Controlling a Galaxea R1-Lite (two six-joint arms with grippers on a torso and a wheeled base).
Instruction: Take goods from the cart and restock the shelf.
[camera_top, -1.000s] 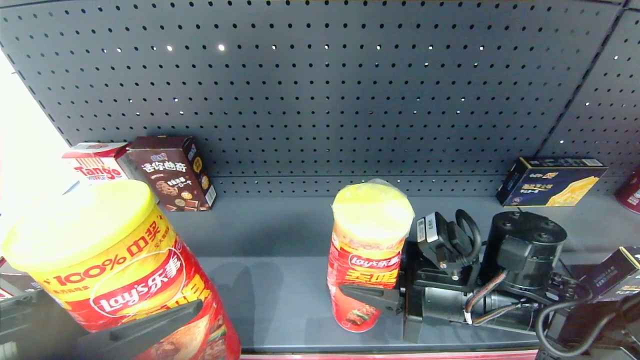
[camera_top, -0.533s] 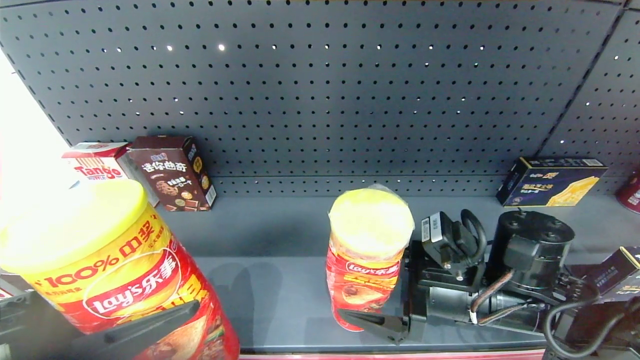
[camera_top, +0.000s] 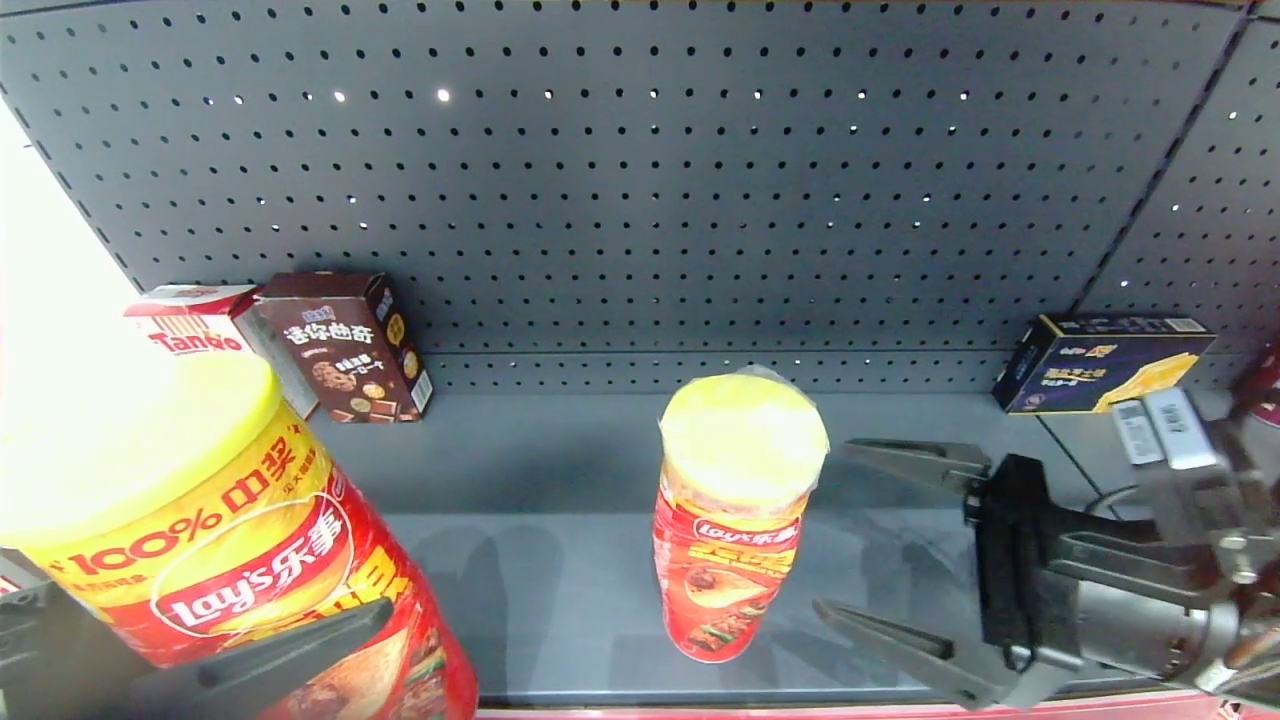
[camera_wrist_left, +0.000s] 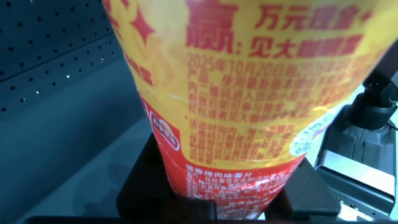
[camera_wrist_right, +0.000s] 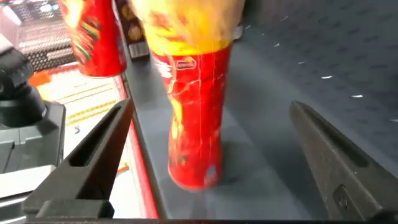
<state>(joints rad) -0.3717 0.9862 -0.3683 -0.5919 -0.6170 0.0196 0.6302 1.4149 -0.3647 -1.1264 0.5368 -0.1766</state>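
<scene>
Already one chip can stands shelved beside the wide-open, empty right tool. The left tool grips a second can, not yet shelved.

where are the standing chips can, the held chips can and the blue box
standing chips can (camera_top: 728, 560) head view, red side wall
held chips can (camera_top: 250, 575) head view, front label
blue box (camera_top: 1100, 368) head view, front face

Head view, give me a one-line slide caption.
Right gripper open beside a chip can standing on the shelf; left gripper holds a second can.
</scene>
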